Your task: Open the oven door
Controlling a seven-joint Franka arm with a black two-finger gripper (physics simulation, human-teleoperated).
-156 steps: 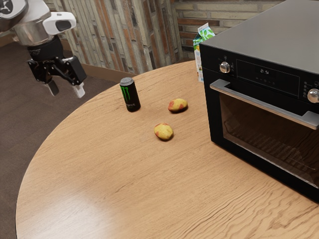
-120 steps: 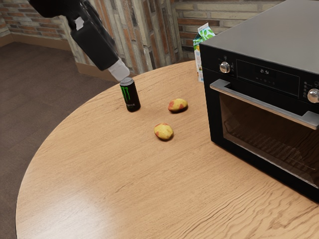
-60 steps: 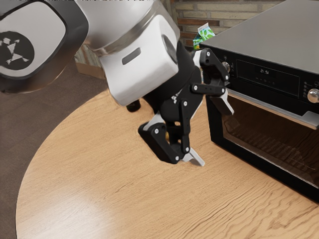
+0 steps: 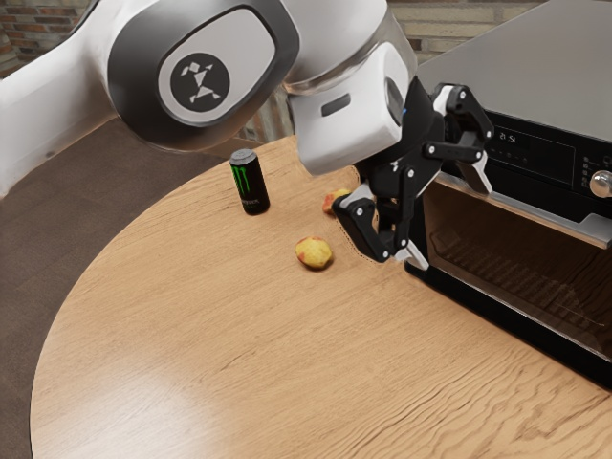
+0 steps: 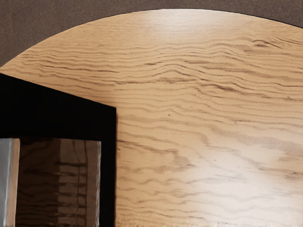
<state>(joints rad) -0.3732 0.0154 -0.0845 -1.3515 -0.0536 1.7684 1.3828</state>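
Off-centre approach puts the handle grip at risk

The black two-finger claw (image 4: 447, 215) stands open, its fingers spread wide, by the exterior view's left end of the silver metal bar handle (image 4: 559, 218). Whether either finger touches the bar, I cannot tell. The dark glass door (image 4: 535, 277) of the boxy black oven (image 4: 535, 81) looks closed, on the round wooden counter (image 4: 191, 335).

The likeliest failure is a poor grip: closing this near the bar's end could pinch only its tip, or miss it, and slip off under load. Driving forward with a finger out of line could jam it against the door front. A straight pull, ignoring the hinge's arc, might drag the oven. A low wrist could also nudge the oval yellow-and-red fruit (image 4: 314, 252).
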